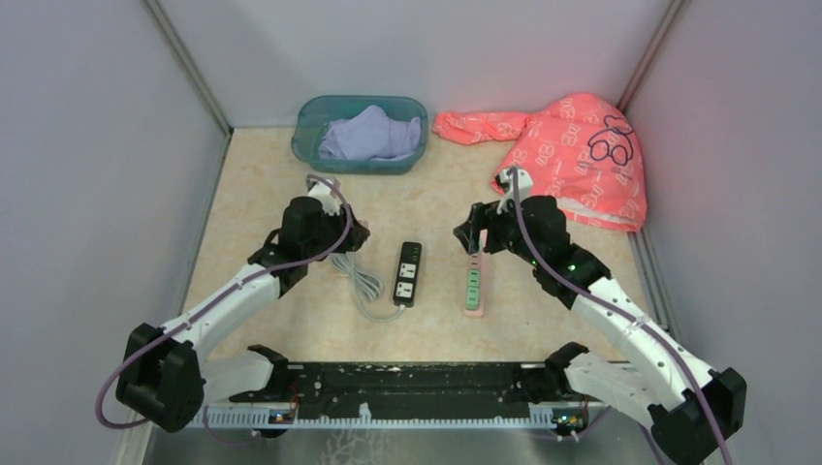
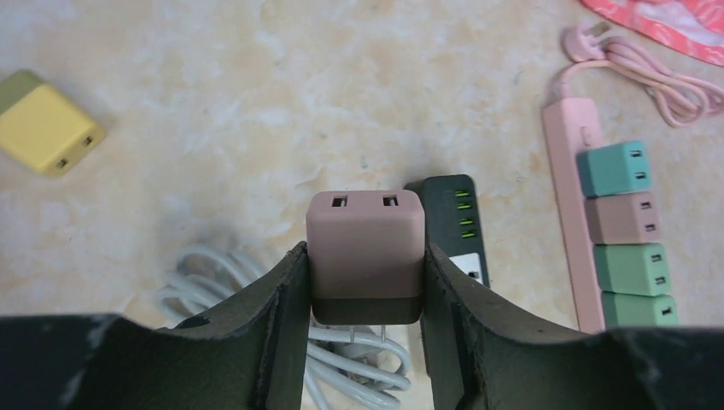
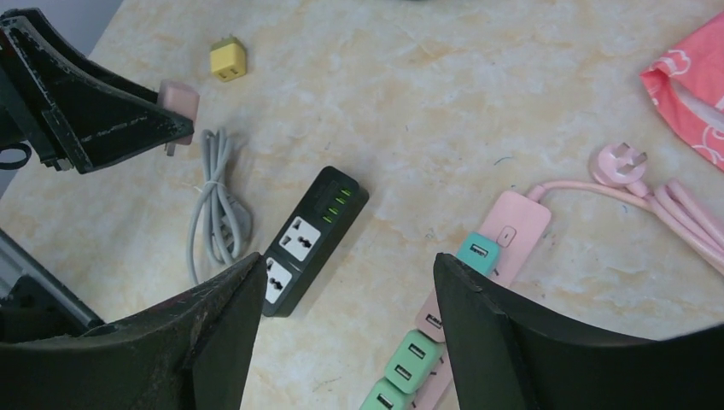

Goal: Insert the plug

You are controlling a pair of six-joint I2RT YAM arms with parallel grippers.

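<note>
My left gripper point(image 2: 363, 256) is shut on a dusty-pink cube charger plug point(image 2: 365, 239), its two prongs pointing down, held above the white cable point(image 2: 213, 282) just left of the black power strip point(image 2: 457, 226). The held plug also shows in the right wrist view point(image 3: 181, 101). The black strip point(image 1: 408, 274) lies mid-table with two bare white sockets point(image 3: 299, 239). My right gripper point(image 3: 348, 265) is open and empty, hovering over the top end of the pink power strip point(image 1: 474, 286), which carries several green, teal and pink chargers point(image 2: 627, 243).
A yellow charger point(image 3: 228, 60) lies loose at the far left. The pink strip's cord and wall plug point(image 3: 621, 164) trail toward a pink garment point(image 1: 572, 145). A teal bin point(image 1: 305, 121) holding lavender cloth stands at the back.
</note>
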